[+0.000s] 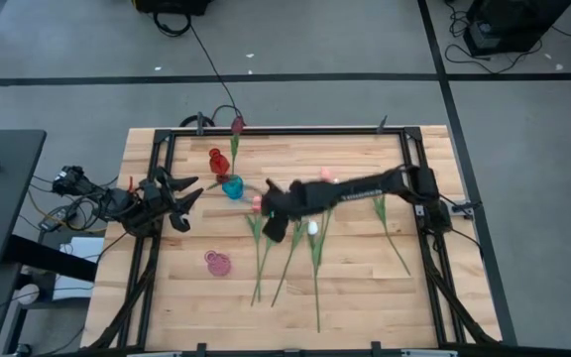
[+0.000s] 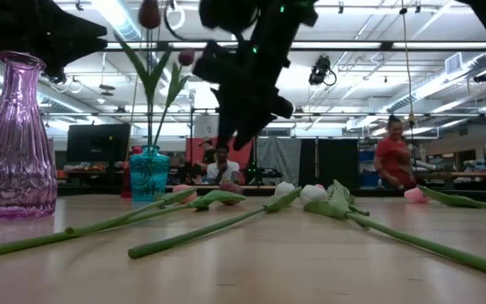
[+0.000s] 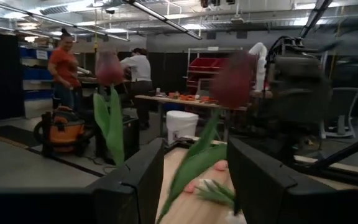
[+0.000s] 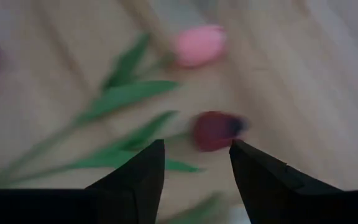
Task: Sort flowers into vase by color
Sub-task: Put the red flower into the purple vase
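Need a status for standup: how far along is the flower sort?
Early. Done: two maroon tulips stand in the teal vase. In hand: the right gripper hovers open over a maroon tulip lying on the table, nothing gripped; the left gripper waits open. Left: several pink and white tulips lie flat, and the pink vase is empty.

A grey floor (image 1: 295,40) crossed by dark tape lines (image 1: 266,77) surrounds the wooden table (image 1: 365,288), with black cables (image 1: 206,59) trailing across it. Beyond the table lies a workshop lit by long ceiling strip lights (image 2: 310,46). A person in a red shirt (image 2: 392,160) stands among benches, another in white (image 3: 138,68) works at a table, and an orange shop vacuum (image 3: 64,130) sits by dark shelving (image 3: 2,74).
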Controlling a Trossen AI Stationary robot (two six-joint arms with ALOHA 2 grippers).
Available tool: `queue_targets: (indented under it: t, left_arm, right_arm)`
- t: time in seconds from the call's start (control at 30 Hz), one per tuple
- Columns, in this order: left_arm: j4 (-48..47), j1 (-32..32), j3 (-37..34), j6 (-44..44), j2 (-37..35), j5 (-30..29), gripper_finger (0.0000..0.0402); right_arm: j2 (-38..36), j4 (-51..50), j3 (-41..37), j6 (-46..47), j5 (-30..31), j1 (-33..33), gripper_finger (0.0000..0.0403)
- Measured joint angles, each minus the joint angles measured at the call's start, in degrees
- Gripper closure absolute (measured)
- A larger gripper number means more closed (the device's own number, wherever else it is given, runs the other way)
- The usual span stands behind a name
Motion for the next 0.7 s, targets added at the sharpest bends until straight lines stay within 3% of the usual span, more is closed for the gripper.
queue_targets:
  t: [0.23,0.5,0.7]
  left_arm:
    - [-1.4,0.0,0.0,-4.6,0.2,4.9,0.0220]
    - [-2.1,0.0,0.0,-4.2,0.3,5.9,0.0220]
    - [-2.3,0.0,-0.1,-4.1,0.5,5.2,0.0220]
  right_arm:
    - [0.7,1.9,0.0,17.1,2.8,3.6,0.0233]
    - [5.1,5.8,-0.2,21.6,-1.5,3.5,0.0238]
    - [4.8,6.0,0.0,24.6,2.4,3.0,0.0238]
